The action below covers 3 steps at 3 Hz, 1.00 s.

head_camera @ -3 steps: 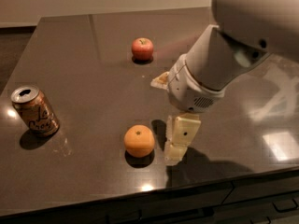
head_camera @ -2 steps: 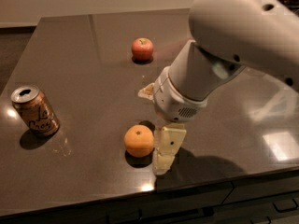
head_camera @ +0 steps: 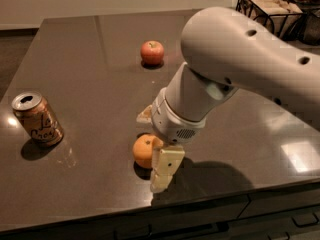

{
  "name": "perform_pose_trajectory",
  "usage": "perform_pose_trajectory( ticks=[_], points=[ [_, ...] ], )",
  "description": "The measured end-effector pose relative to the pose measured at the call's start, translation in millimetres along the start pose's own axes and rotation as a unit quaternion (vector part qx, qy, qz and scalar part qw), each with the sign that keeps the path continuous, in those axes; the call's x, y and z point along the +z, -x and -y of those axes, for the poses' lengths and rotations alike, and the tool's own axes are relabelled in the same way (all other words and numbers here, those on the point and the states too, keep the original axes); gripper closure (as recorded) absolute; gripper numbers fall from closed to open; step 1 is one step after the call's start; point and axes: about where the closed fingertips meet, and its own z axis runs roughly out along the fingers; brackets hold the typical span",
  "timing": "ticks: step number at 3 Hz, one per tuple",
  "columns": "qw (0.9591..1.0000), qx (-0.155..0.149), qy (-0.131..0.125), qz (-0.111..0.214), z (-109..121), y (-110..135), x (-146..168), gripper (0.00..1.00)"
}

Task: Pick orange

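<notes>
one second earlier, hung well to the right of the orange (head_camera: 144, 150); now stood over it as the gripper (head_camera: 152, 150), shifted left and dropped toward the dark tabletop (head_camera: 85, 74). kept both fingers spread wide, holding nothing: showed the front finger (head_camera: 167, 166) against the fruit's right side and the rear finger (head_camera: 144, 115) just behind it, apart from it. left the orange where it lay, near the front edge of the tabletop, unmoved across all three views. looked to have bracketed the fruit, though could not tell from this angle how well centred. judged the approach nearly finished and the squeeze just begun. left alone the red apple (head_camera: 152, 52) far back and the la croix can (head_camera: 37, 118) upright at the left, both well apart. risked nudging the round fruit sideways if closed off-centre.
</notes>
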Motion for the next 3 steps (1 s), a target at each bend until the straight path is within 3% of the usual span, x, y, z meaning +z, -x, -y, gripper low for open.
perform_pose_trajectory(
  ticks=[2,3],
  points=[
    [0.9999,0.002,0.004,0.013,2,3,0,0.61],
    [0.9997,0.005,-0.002,0.022,9,6,-19,0.83]
  ],
)
